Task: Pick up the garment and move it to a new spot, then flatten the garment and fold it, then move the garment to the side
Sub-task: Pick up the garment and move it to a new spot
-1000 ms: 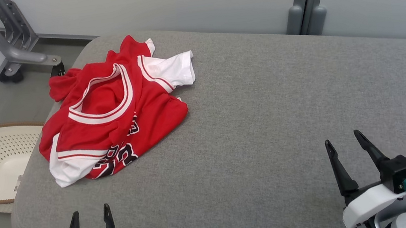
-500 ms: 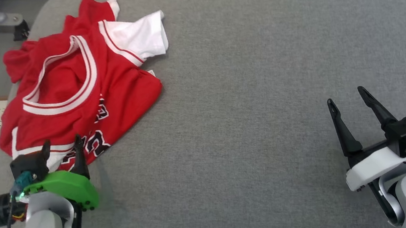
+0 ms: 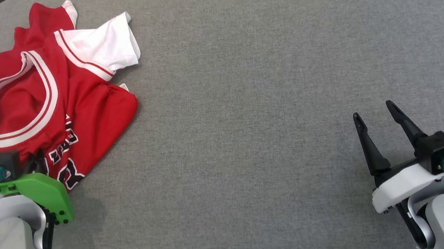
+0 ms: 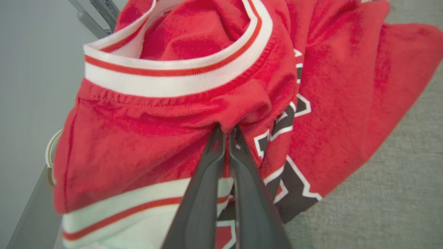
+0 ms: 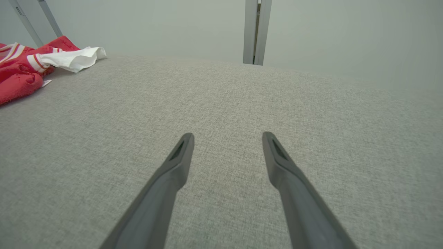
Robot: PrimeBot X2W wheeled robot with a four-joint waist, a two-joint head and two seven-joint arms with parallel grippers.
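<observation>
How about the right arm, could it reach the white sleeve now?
Probably yes: only bare grey cushion lies between the open right gripper and the white sleeve, though that is a long stretch.

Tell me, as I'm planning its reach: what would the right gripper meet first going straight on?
Probably the bare grey cushion; the right gripper hangs open over it, with the garment well off that line. It tilts down only slightly.
</observation>
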